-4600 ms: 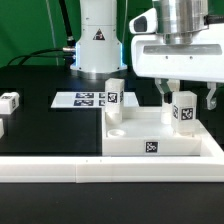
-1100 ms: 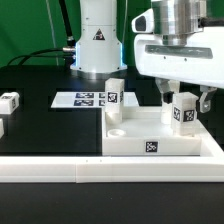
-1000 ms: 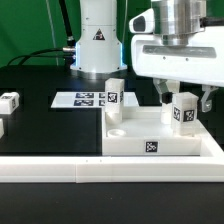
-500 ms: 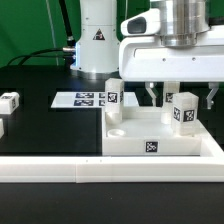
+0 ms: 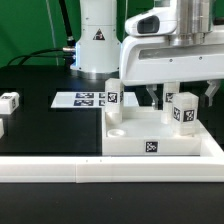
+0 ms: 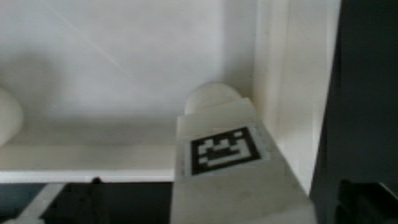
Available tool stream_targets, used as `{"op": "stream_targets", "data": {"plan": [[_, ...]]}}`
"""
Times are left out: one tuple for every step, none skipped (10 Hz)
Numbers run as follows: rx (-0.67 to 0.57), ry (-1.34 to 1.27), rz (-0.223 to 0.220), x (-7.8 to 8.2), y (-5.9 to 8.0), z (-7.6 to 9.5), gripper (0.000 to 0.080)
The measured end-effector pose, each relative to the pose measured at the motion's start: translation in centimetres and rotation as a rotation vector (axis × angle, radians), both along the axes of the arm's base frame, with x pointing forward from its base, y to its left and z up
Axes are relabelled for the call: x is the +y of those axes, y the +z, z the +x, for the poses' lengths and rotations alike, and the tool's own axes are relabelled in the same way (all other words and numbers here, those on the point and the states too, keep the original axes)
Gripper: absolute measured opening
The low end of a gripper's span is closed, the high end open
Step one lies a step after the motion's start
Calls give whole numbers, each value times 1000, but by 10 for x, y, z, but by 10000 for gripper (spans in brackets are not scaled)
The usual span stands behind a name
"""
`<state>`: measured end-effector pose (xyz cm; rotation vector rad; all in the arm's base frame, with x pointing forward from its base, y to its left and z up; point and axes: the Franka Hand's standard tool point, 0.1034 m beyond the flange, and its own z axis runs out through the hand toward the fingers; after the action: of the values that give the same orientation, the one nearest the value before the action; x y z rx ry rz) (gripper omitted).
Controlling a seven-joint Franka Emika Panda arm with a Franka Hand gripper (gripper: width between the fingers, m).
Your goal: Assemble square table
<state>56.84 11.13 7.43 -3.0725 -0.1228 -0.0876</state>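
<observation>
Exterior view: the tool (image 5: 181, 95) hangs at about 2 o'clock in the frame, over the far right part of the square table slab (image 5: 160, 138). Its fingers (image 5: 152, 96) are spread wide and pinch nothing.

The slab lies flat on the black desk (image 5: 40, 125) at about 5 o'clock in the frame. Its raised rim faces up and there is an edge tag (image 5: 150, 147) on the near side. The right leg (image 5: 183, 110) stands upright near the slab's 2 o'clock corner, just under the tool and between the lines of the two fingers. We cannot tell if anything touches it. The left leg (image 5: 114, 95) stands upright at the slab's 10 o'clock corner. A round socket (image 5: 117, 131) sits bare at the 8 o'clock corner.

A loose leg (image 5: 9, 101) lies at 9 o'clock in the frame, well apart from the slab. The marker board (image 5: 85, 99) lies flat on the desk at 10 o'clock from the slab, just beside the left leg. A long white rail (image 5: 100, 172) runs across at 6 o'clock. The robot base (image 5: 97, 40) stands at 12 o'clock.

Wrist view: we look down on the right leg (image 6: 222, 150), with its tag facing the camera. It stands on the slab's pale floor (image 6: 125, 70), close beside the raised rim (image 6: 294, 60). Past the rim there is black desk. The dark bits at the frame edge are too blurred to name.
</observation>
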Motion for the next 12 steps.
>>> {"op": "stream_targets", "data": {"plan": [[-4,54,-3,0,0,0,648],[-9,97,-6,-1,0,0,648],[-9,98,-6,-1,0,0,547],[-8,96,-6,-1,0,0,410],[-8,95,-6,-1,0,0,410],[-8,89,-5,-1,0,0,288],[-6,64,-4,-1,0,0,288],[-6,60,-4,-1,0,0,288],[-2,8,0,-1,0,0,288],[4,-83,6,-1,-1,0,288],[8,-180,14,-1,-1,0,288],[14,-299,26,1,-1,-1,288]]}}
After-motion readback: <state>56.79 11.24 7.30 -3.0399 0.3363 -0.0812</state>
